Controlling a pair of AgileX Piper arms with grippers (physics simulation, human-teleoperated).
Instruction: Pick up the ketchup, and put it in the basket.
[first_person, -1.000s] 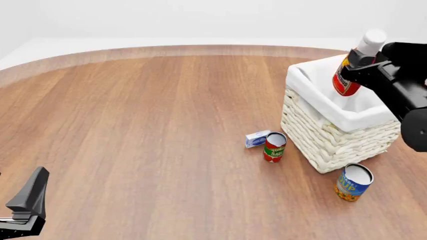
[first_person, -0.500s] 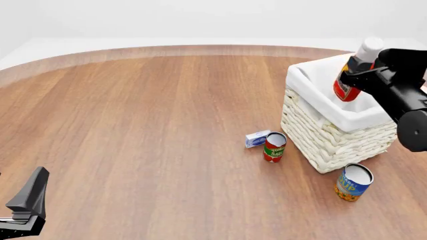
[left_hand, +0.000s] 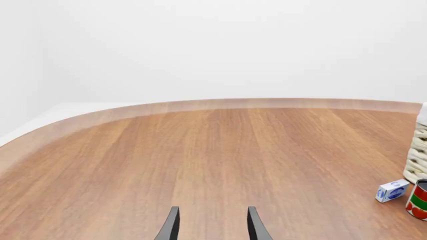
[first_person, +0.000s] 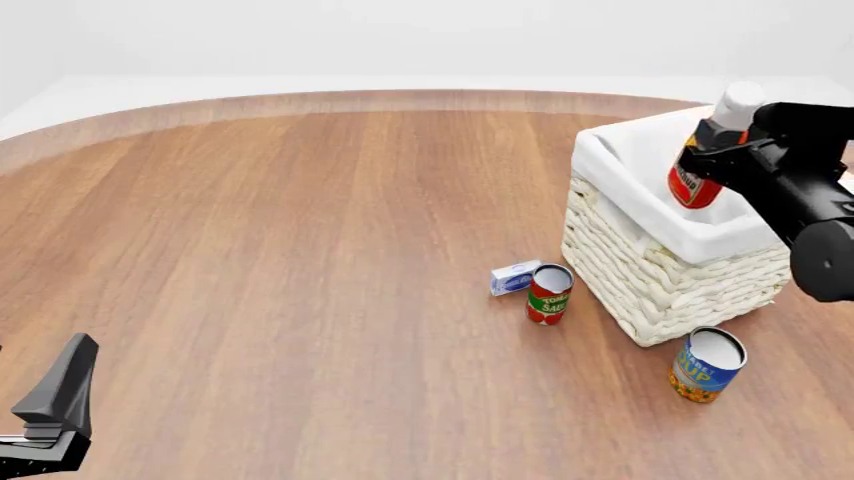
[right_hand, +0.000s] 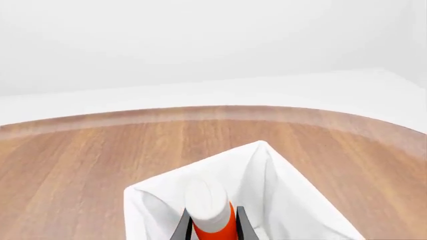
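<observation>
- Ketchup (first_person: 697, 172) hangs tilted over the basket (first_person: 667, 262) opening, its base low inside the liner, so that letting go should drop it in.
- Right tool (first_person: 710, 150) pinches its neck.
- Left tool (left_hand: 212, 225), spread and idle, sits near the tabletop (first_person: 294, 250) edge.

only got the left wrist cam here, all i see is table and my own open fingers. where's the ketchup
Observer: The right gripper holds the ketchup by its neck, over the basket.
Operator: is it inside yet
Observer: Its lower part is below the liner's rim in the front view, tilted, cap above the rim. I cannot tell whether it touches the bottom.
Operator: anything near the basket
Observer: A tomato sauce can and a small blue-and-white box stand on its left, and a blue-and-yellow can stands in front of it.
</observation>
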